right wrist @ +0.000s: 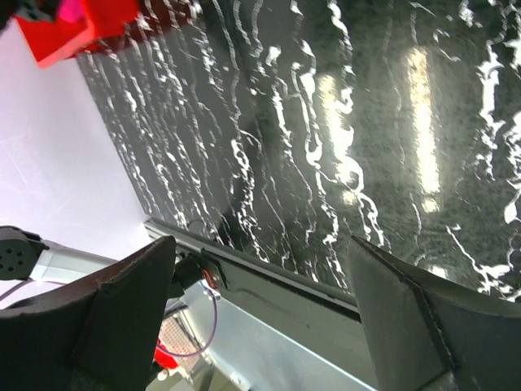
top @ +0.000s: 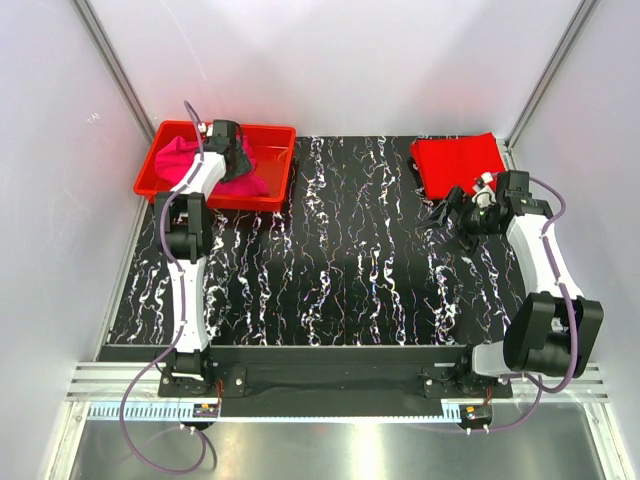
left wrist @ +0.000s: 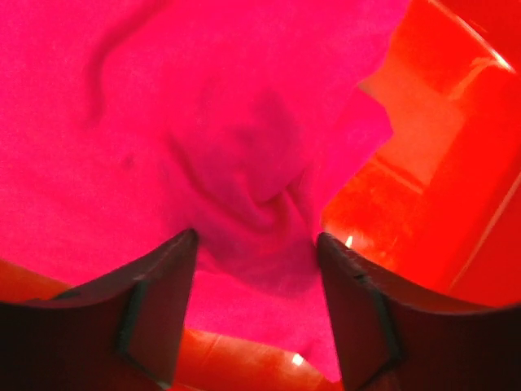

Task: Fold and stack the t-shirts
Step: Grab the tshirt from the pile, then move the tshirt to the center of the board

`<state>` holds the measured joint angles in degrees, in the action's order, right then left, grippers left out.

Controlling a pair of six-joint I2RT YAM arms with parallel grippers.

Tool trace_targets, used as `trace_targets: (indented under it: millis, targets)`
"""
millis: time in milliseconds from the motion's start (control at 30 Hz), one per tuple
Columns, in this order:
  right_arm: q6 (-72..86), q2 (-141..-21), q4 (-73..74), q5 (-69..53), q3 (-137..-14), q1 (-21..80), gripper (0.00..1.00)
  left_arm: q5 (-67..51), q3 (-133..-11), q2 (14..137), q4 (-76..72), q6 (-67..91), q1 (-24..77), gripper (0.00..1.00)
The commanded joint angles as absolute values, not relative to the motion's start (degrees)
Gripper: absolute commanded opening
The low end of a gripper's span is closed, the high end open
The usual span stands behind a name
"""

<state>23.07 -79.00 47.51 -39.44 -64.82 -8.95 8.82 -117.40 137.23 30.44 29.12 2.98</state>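
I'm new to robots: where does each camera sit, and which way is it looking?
Top external: above and behind, looking down on the table; both arms show.
Left wrist: on the left arm, facing down at the pink t-shirt in the red tray; left gripper shows.
Right wrist: on the right arm, looking across the table; right gripper shows.
Shared: the red tray appears in all three.

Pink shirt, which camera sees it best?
Left wrist view: the pink shirt fills it, wrinkles clear. Top view shows it small in the red tray, partly behind the left arm. Right wrist view: just a far pink speck.
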Motion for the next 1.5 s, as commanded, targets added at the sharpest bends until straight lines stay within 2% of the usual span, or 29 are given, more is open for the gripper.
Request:
trace_targets:
  millis: [0,67,100,200,233,333,467,567,667,833,1000,1100,1200,1233,1267,1300,1333,1367,1400,1467]
  targets:
    - [20.83,-80.24,50.44,-37.44,-67.5,-9.14,0.92,10.02,-122.78,137.72,29.71,31.37,2.9,0.56]
    - [20.3,-80.51,50.62,-37.27,-67.68,-9.23,0.91,9.76,-123.13,138.07,29.36,31.46,2.9,0.49]
    - [20.39,-80.77,50.71,-37.18,-67.76,-9.23,0.91,9.58,-123.66,138.25,29.36,31.46,2.9,0.41]
    - [20.04,-81.3,50.8,-37.27,-68.03,-9.23,0.9,9.14,-126.2,137.9,29.62,31.12,2.81,0.25]
    - [20.04,-81.47,50.89,-37.27,-67.94,-9.23,0.9,8.97,-127.34,137.64,29.62,30.94,2.81,0.14]
    - [19.52,-82.44,51.33,-37.35,-68.03,-9.23,0.89,6.43,-131.99,135.19,28.75,31.2,2.46,0.0]
    - [18.72,-82.88,51.94,-37.62,-68.03,-9.23,0.88,0.54,-133.15,127.72,18.24,34.7,2.2,0.0]
    - [17.49,-83.23,52.9,-38.05,-68.81,-9.23,0.84,-6.49,-135.25,123.33,11.19,39.0,2.98,0.0]
    - [16.79,-83.58,54.4,-37.97,-69.87,-9.23,0.81,-11.68,-140.34,120.08,11.42,41.73,5.78,0.0]
    - [18.19,-81.74,55.37,-36.92,-69.96,-8.36,0.79,-19.05,-138.17,111.46,9.06,45.69,13.61,0.0]
    - [18.81,-80.6,55.2,-36.3,-71.97,-3.88,0.8,-25.74,-128.78,98.75,7.64,49.49,19.86,0.0]
    - [19.25,-80.68,55.28,-35.86,-74.43,-0.62,0.8,-24.18,-117.81,90.64,14.57,45.45,19.6,0.0]
    - [20.12,-80.6,55.28,-36.21,-75.49,1.84,0.8,-21.63,-102.52,78.16,14.94,43.95,18.2,0.0]
    - [20.21,-80.6,55.28,-36.38,-75.67,2.37,0.8,-17.62,-95.95,72.31,17.9,42.81,17.85,0.02]
    - [20.3,-80.51,55.46,-36.3,-75.59,2.9,0.81,-15.4,-93.71,70.16,21.06,42.54,17.41,0.13]
    - [20.22,-80.51,55.37,-36.3,-75.32,4.21,0.81,-13.21,-91.86,67.96,24.4,42.37,16.88,0.2]
    - [20.13,-80.51,55.37,-36.04,-75.06,4.83,0.81,-10.23,-89.84,66.37,27.74,42.02,16.09,0.21]
    - [20.13,-80.51,55.2,-35.86,-74.62,5.36,0.83,-8.28,-86.69,63.4,34.91,41.75,15.04,0.42]
    - [20.04,-80.68,54.93,-35.86,-73.84,6.32,0.85,-6.26,-84.49,62.06,38.03,41.49,14.94,0.58]
    - [19.78,-81.21,54.49,-35.68,-73.04,7.64,0.87,-3.35,-77.31,57.77,43.12,39.3,14.94,0.71]
